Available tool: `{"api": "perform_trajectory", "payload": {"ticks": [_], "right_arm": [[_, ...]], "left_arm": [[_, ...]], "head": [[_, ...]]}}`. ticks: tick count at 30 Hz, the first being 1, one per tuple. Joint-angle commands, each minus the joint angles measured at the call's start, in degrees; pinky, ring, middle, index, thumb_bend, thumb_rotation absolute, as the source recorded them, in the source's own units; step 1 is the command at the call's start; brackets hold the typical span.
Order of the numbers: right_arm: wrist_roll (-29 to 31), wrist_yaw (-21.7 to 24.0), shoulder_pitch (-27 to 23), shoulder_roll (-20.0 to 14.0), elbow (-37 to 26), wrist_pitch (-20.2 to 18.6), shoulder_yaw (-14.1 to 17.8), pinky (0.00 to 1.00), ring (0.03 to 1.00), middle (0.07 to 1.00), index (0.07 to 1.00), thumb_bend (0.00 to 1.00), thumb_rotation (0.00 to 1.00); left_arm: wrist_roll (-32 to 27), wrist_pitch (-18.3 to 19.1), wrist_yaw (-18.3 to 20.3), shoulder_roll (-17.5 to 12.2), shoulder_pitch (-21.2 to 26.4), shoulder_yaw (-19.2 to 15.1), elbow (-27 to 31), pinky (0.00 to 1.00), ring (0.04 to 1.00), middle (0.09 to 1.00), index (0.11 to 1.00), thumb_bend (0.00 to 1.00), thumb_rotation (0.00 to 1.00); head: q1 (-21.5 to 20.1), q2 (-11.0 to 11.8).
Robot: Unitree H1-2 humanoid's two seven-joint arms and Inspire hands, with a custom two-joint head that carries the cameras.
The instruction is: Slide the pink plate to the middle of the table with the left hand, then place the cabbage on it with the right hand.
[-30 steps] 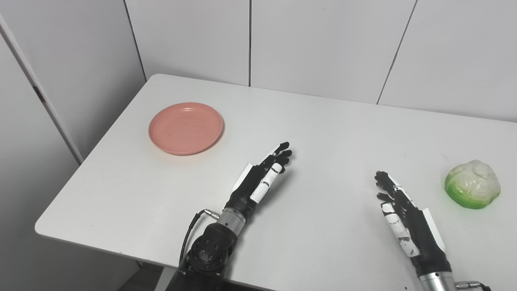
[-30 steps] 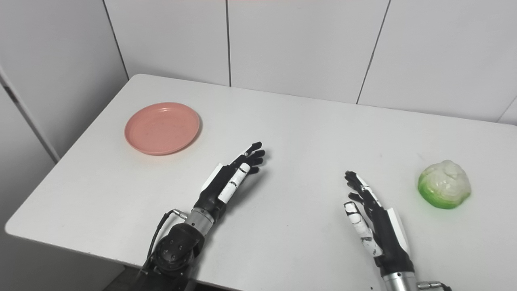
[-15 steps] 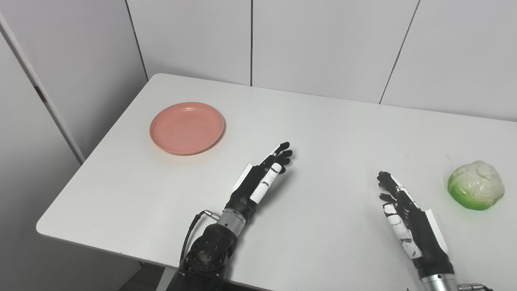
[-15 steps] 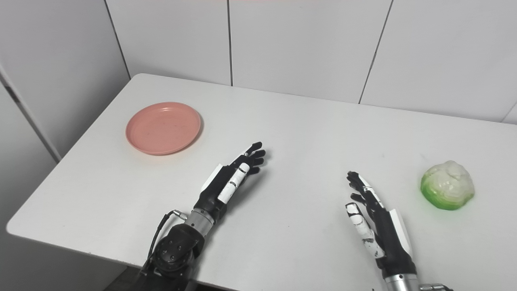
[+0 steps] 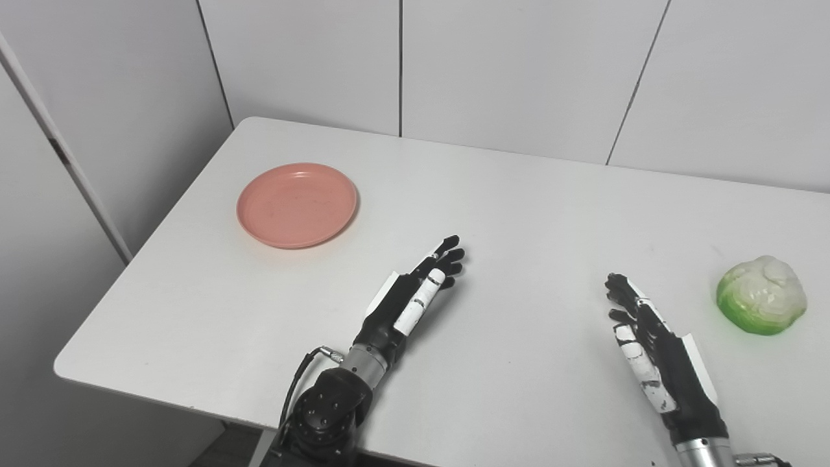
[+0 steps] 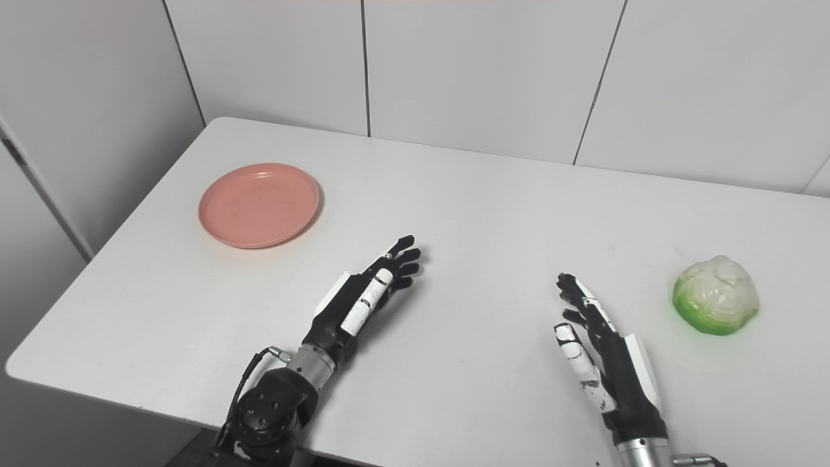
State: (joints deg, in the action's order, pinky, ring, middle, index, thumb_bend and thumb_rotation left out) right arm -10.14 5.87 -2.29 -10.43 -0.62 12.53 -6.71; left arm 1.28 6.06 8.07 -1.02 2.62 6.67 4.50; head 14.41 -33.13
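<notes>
Meanwhile the left hand, fingers spread and empty, has drawn slightly back from mid-table.

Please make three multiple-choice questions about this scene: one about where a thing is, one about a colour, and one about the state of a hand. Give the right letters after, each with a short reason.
1. Where on the table does the pink plate lie?
A. in the middle
B. toward the far left side
C. at the near right edge

2. What colour is the lower part of the cabbage?
A. bright green
B. purple
C. orange

3. What is the state of the left hand?
A. shut on the plate
B. shut on the cabbage
C. open, holding nothing

Answers:
1. B, as the plate sits near the left edge, far from the middle.
2. A, as the cabbage is pale white on top with a bright green base.
3. C, as its fingers are stretched out over bare table, apart from the plate; the right hand is open too.
</notes>
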Motion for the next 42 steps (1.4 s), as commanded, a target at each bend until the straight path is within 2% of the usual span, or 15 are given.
{"api": "perform_trajectory", "payload": {"ticks": [1, 7, 14, 18, 25, 34, 37, 42], "right_arm": [[-0.81, -0.57, 0.04, 0.46, 3.01, 0.11, -0.18, 0.83, 0.882, 0.886, 0.884, 0.37, 1.0], [-0.71, -0.53, -0.04, 0.93, 3.32, 0.66, -0.13, 0.82, 0.878, 0.884, 0.885, 0.35, 1.0], [-1.66, -0.6, -0.04, 0.97, 3.07, 0.27, -0.18, 0.82, 0.878, 0.887, 0.888, 0.35, 1.0], [-1.32, -0.64, 0.0, 1.22, 3.14, 0.02, 0.06, 0.82, 0.876, 0.883, 0.883, 0.36, 1.0], [-1.07, -0.33, -0.24, 0.92, 3.9, 0.82, 0.09, 0.83, 0.88, 0.886, 0.887, 0.37, 1.0], [-1.19, -0.49, -0.2, 0.81, 3.92, 0.68, 0.15, 0.82, 0.88, 0.885, 0.886, 0.35, 1.0], [-1.1, -0.42, -0.17, 0.83, 3.8, 0.34, 0.19, 0.83, 0.881, 0.886, 0.886, 0.36, 1.0], [-1.01, -0.41, -0.19, 0.86, 3.79, 0.25, 0.2, 0.82, 0.879, 0.887, 0.886, 0.34, 1.0]], "left_arm": [[-1.09, 0.77, 0.27, -0.41, 2.33, -0.56, 2.95, 0.91, 0.919, 0.937, 0.921, 0.45, 1.0], [-0.74, 2.6, 0.33, -1.55, 5.64, -1.63, 6.83, 0.9, 0.912, 0.93, 0.916, 0.48, 1.0], [-2.54, 6.63, 0.15, -3.14, 10.32, -3.94, 10.38, 0.88, 0.905, 0.929, 0.92, 0.5, 1.0], [-5.47, 6.42, 0.86, -4.39, 13.3, -6.53, 9.67, 0.9, 0.904, 0.929, 0.915, 0.5, 1.0], [-6.4, 6.97, 0.01, -6.37, 16.52, -9.95, 9.16, 0.88, 0.89, 0.912, 0.903, 0.5, 1.0], [-7.88, 8.15, -2.08, -8.17, 20.83, -14.44, 6.47, 0.87, 0.885, 0.898, 0.882, 0.48, 1.0], [-7.99, 7.28, -2.39, -9.38, 22.08, -15.85, 4.33, 0.87, 0.88, 0.895, 0.882, 0.44, 1.0], [-9.68, 4.28, -2.21, -12.67, 24.58, -18.98, -1.86, 0.87, 0.874, 0.888, 0.876, 0.47, 1.0]], "head": [[-0.11, 0.14], [-0.35, 0.48], [0.0, 0.58], [0.03, 0.7], [0.22, 0.75], [0.48, 1.02], [0.66, 1.11], [0.79, 1.21]]}}
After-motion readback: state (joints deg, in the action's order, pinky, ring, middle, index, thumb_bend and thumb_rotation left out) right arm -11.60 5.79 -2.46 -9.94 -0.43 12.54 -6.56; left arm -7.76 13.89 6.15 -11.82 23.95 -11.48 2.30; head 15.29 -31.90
